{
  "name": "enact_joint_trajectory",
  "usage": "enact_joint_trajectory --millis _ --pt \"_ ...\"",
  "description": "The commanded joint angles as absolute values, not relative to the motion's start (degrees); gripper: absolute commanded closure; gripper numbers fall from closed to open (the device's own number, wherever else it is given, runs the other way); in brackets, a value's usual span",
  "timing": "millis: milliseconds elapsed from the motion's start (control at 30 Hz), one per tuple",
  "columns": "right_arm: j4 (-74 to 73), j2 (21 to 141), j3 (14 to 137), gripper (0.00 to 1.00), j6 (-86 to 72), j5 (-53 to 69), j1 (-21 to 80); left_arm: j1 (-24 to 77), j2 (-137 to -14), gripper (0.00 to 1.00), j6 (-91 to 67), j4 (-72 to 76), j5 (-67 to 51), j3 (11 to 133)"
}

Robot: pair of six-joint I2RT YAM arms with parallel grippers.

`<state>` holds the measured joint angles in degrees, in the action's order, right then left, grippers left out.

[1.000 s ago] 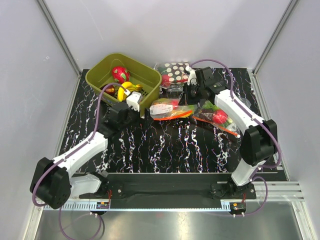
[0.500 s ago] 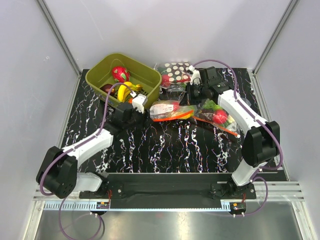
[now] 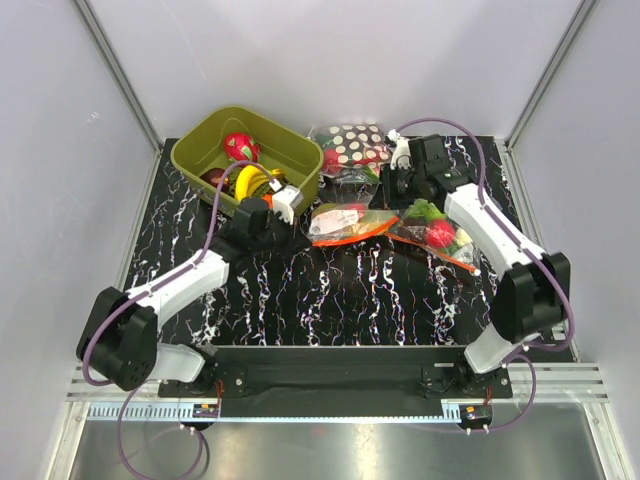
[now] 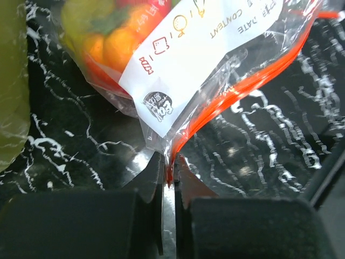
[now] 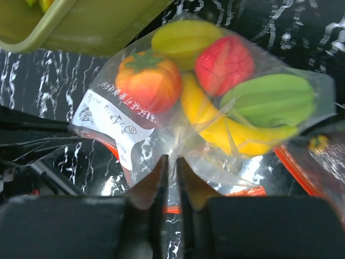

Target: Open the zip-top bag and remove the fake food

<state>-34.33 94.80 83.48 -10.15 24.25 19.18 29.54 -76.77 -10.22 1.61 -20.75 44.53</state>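
Observation:
The zip-top bag lies mid-table, clear with an orange-red zip strip and a white label. Inside it is the fake food: an orange piece, a red fruit, a yellow banana, a green piece and a yellowish piece. My left gripper is shut on the corner of the zip strip at the bag's left end. From the far right side, my right gripper has its jaws nearly together with a fold of the bag's clear film between them.
An olive-green basket with toy fruit stands at the back left, close to my left wrist. A polka-dot bag lies behind the zip-top bag. Another clear bag of vegetables lies under my right arm.
My left gripper has come right from the basket to the bag's left end and closed on the zip strip. The bag and my right gripper have shifted slightly right.

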Motion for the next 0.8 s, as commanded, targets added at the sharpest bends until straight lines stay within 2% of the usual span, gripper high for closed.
enact_joint_trajectory --millis 0,33,67,200,233,367,533,767 --pt "-32.0 85.4 81.9 0.75 -6.7 17.0 19.6 29.7 -76.1 1.0 -15.1 0.3 -24.7 50.4" --pt "-30.7 83.9 81.2 0.67 -5.2 15.4 19.9 29.6 -75.7 1.0 -16.3 0.2 -24.8 51.8" --pt "-29.7 82.5 79.4 0.51 -4.5 11.9 20.5 29.6 -75.4 1.0 -17.6 -1.4 -25.1 52.6" --pt "-25.0 75.7 74.6 0.32 1.6 5.2 27.1 29.4 -75.1 1.0 -26.5 -2.5 -28.8 55.8" --pt "-22.5 75.0 73.7 0.31 4.2 3.7 31.2 29.0 -75.2 1.0 -27.9 -2.6 -30.7 56.5" --pt "-15.4 71.2 67.6 0.29 7.5 2.9 37.1 27.9 -76.3 1.0 -32.4 -4.4 -35.7 59.2" --pt "-7.8 65.7 61.2 0.27 12.3 8.9 39.5 24.8 -77.8 1.0 -37.1 -3.7 -44.1 60.2" --pt "-3.9 68.2 58.3 0.27 19.2 14.6 40.7 23.7 -78.3 1.0 -36.9 -6.0 -48.2 61.7"
